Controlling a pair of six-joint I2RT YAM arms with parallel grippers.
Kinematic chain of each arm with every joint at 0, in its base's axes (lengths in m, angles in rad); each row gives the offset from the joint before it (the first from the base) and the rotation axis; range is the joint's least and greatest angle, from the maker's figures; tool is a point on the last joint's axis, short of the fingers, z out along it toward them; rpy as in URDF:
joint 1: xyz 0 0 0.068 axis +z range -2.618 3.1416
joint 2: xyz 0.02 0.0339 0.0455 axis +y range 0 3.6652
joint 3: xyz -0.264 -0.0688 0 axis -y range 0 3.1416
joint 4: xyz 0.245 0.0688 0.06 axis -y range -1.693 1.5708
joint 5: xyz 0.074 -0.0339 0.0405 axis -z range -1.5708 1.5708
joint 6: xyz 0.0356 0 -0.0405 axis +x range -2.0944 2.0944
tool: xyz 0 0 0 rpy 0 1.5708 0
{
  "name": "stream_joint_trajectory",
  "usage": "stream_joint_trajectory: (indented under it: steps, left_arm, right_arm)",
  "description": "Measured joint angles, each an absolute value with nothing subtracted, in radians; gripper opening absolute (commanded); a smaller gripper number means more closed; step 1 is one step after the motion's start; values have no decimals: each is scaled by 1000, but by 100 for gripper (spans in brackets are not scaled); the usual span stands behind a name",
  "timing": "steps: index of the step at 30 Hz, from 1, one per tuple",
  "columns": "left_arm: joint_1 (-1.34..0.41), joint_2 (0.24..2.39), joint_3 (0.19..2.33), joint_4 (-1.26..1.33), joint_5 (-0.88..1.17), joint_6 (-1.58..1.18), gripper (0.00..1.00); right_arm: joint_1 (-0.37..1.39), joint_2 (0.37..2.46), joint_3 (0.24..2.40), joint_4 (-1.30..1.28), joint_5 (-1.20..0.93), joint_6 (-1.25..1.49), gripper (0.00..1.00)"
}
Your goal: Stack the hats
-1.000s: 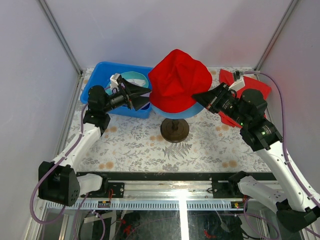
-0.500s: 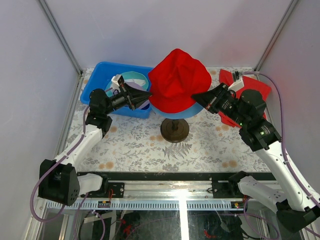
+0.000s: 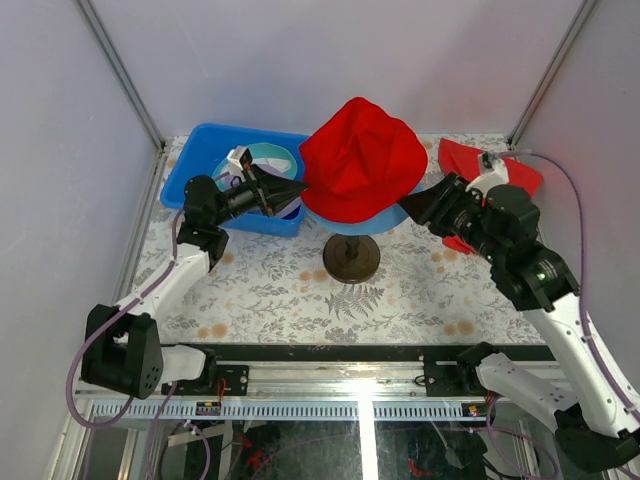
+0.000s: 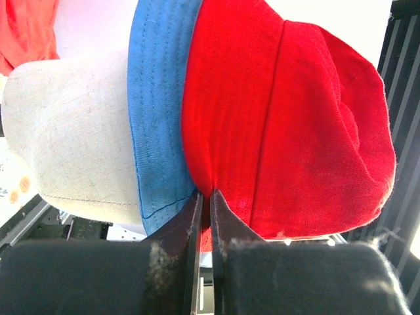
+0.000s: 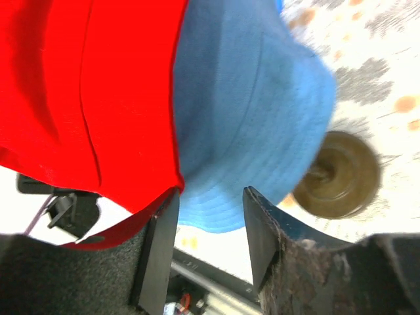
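Red hat sits on top of the blue hat. Both are on the mannequin head, on its stand with a round base, mid-desk. In the top view only the blue brim shows, poking out under the red one. Left gripper is at the left edge of the stack, jaws clenched. The left wrist view shows the tips pinched together on the red hat's brim, right at the seam where it meets the blue brim. Right gripper is at the right side of the stack, jaws released. The right wrist view has its fingers apart, with the blue brim in the gap and not clamped; the red brim edge is just beside the left finger. Blue bin is at the far left of the desk, with the teal hat inside and the left arm reaching across it. Something pale shows under the left gripper at the bin's front edge; can't tell what it is. Flat red cloth lies at far right, behind the right wrist.
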State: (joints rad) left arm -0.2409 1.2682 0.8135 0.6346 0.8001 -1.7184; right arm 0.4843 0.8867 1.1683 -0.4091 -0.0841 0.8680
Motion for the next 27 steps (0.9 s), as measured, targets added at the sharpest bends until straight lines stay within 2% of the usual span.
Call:
stream_joint_trajectory:
  steps: [8,14,17,19,21,24,27]
  left_arm:
    - [-241,1320,891,579,819,-1679,0]
    - [-239,1364,962,513,851,-1638,0]
    - [-233,1393,1005,476,873,-1617,0]
    - [-226,1415,1039,456,884,-1603,0]
    - [-218,1431,1060,447,894,-1594,0]
    - [-207,1445,1080,431,904,-1583,0]
    - [-206,1446,1083,425,911,-1575,0]
  right_arm:
    - [484,865,1407,-566,197,612,61]
    - [479,976,1610,-544,205,447,63]
    - [422,1071,1674,-528,104,430,61]
    - [302,1111,1660,-501,-52,476,58]
    - [166,1129,1601,-454,-187,559,56]
    - [-9,1132,1487,-382,-370,699,57]
    - [-90,1126,1407,-326,-489,812,57]
